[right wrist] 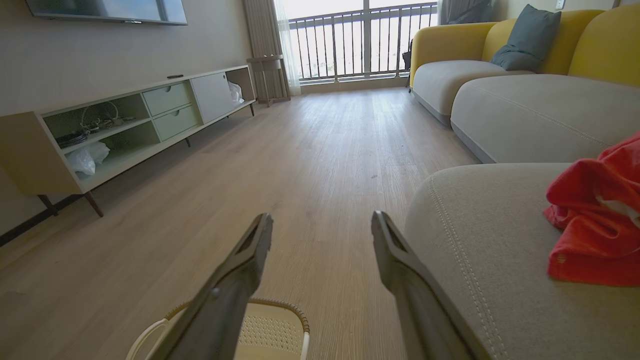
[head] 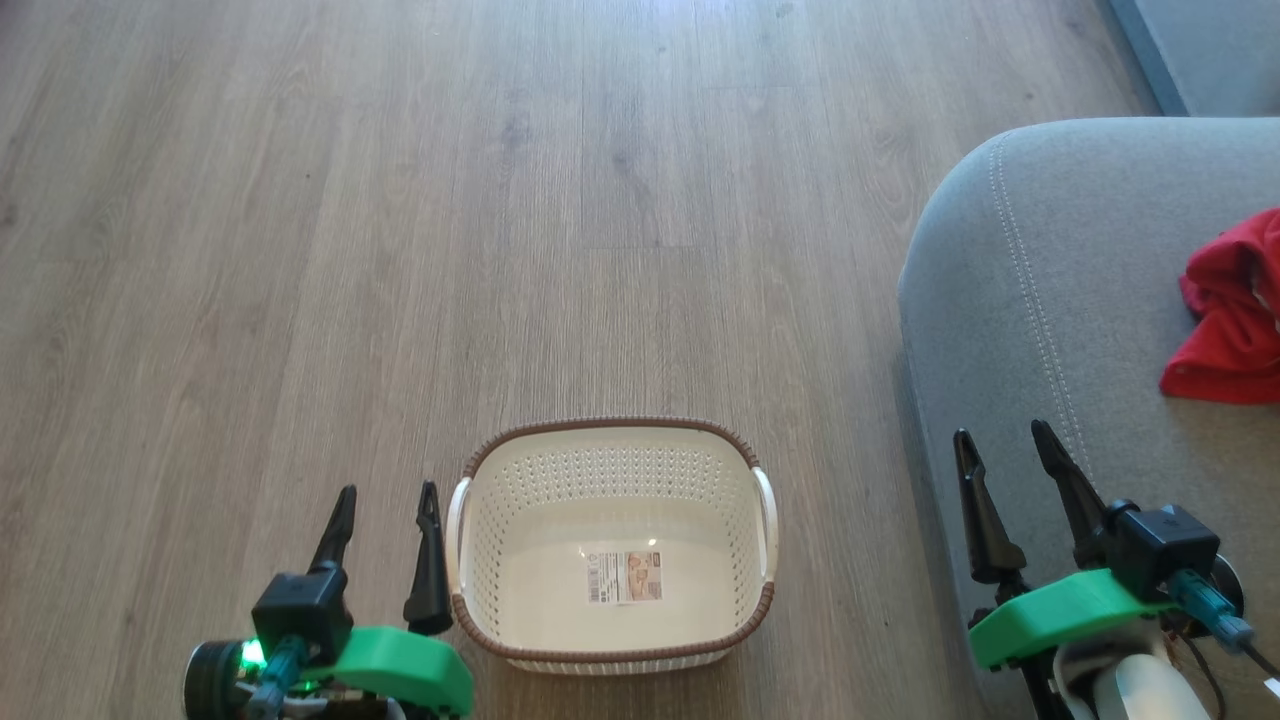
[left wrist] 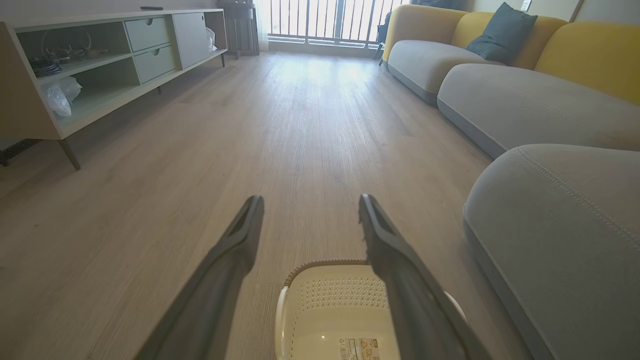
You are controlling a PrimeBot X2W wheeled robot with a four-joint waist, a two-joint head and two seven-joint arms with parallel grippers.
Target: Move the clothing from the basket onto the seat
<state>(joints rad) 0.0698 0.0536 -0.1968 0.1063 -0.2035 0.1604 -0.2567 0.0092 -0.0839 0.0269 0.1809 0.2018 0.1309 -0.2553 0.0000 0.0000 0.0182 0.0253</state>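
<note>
Basket [head: 612, 470]: smooth cream plastic, perforated, woven-look brown rim. Seat [head: 1040, 300]: matt grey cloth, stitched seam. Clothing [head: 1235, 315]: soft red fabric. Floor [head: 400, 200]: matt wood-grain.

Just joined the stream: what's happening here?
Nothing is being handled. The basket sits on the floor holding just its label sticker, and red clothing lies on the grey seat. The left tool beside the basket and the right tool over the seat's edge are both open and hold nothing.
</note>
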